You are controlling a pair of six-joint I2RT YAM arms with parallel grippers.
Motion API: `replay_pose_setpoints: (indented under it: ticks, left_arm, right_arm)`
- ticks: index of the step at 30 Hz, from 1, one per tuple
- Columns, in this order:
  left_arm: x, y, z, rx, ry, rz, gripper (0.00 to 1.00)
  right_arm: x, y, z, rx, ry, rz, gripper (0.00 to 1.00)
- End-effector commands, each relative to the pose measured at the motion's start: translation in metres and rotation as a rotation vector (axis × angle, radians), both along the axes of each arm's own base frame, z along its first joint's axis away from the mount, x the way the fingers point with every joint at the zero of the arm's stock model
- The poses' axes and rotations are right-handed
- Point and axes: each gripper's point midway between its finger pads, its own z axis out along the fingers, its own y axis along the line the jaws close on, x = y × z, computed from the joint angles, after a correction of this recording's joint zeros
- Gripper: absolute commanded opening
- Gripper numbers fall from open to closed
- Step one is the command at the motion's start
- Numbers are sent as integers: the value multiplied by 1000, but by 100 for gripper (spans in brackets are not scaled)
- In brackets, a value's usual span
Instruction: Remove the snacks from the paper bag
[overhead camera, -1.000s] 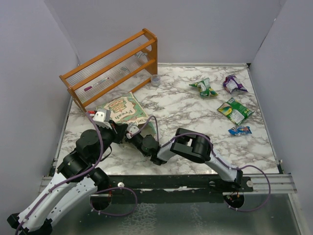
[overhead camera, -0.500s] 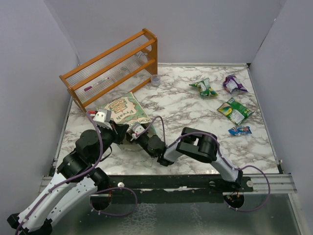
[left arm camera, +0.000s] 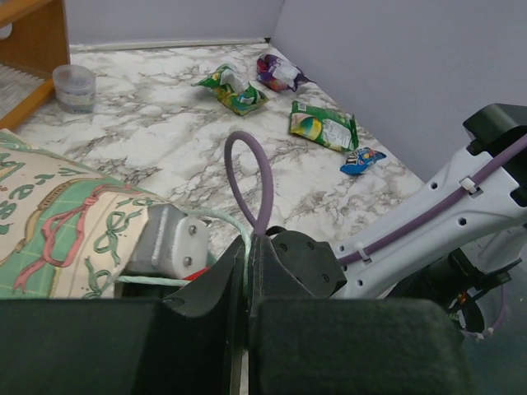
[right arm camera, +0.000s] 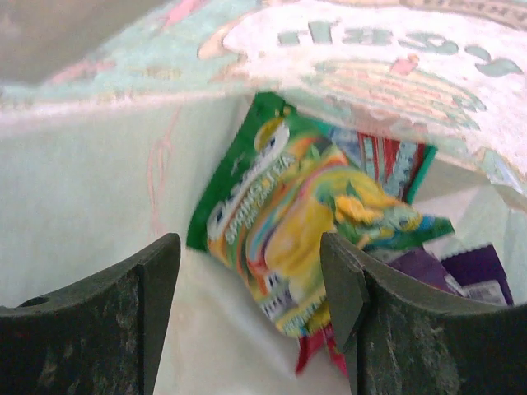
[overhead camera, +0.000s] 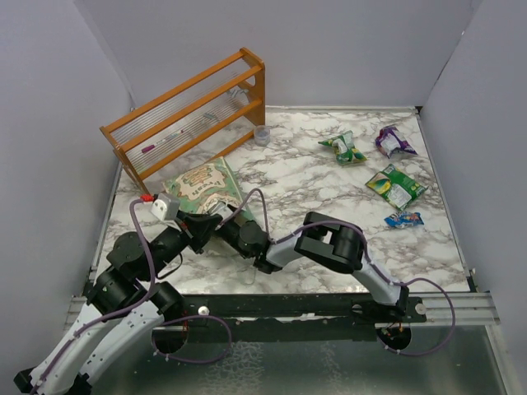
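Observation:
The green paper bag [overhead camera: 200,183] lies on the marble table below the rack, mouth toward the arms. My left gripper [overhead camera: 200,224] is shut on the bag's pale green cord handle [left arm camera: 237,240] at the mouth. My right gripper [right arm camera: 249,262] is open inside the bag, its fingers either side of a green-yellow multicolour snack packet [right arm camera: 288,216]. A red packet [right arm camera: 397,164] and a purple one [right arm camera: 465,273] lie behind it. On the table at the right lie a green packet [overhead camera: 344,148], a purple one [overhead camera: 394,141], a bigger green one [overhead camera: 395,185] and a small blue one [overhead camera: 403,219].
An orange wooden rack [overhead camera: 189,111] stands at the back left, a small clear plastic cup [overhead camera: 262,135] beside its right end. Grey walls close in the table on three sides. The right arm's elbow [overhead camera: 331,243] sits just right of the bag.
My right gripper has opened in the bag's mouth. The left arm has risen slightly with the handle, and the bag has shifted slightly up and left.

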Motion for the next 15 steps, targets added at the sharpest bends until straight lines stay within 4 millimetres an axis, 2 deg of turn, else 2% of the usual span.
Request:
replay_pose_setpoints:
  ticks: [1, 4, 9, 10, 15]
  left_arm:
    - [-10, -19, 6, -3, -21, -122, 0]
    - [-10, -26, 3, 10, -11, -157, 0]
    - [-10, -27, 1, 15, -7, -158, 0]
    - [-10, -27, 1, 14, -9, -156, 0]
    - [-7, -21, 3, 8, -11, -117, 0]
  right_arm:
    - [24, 15, -5, 40, 62, -42, 69]
    - [47, 17, -20, 34, 124, -105, 69]
    - [55, 31, -22, 48, 149, -84, 65]
    - [56, 33, -21, 52, 151, -80, 62]
    - [59, 35, -22, 62, 176, -62, 34]
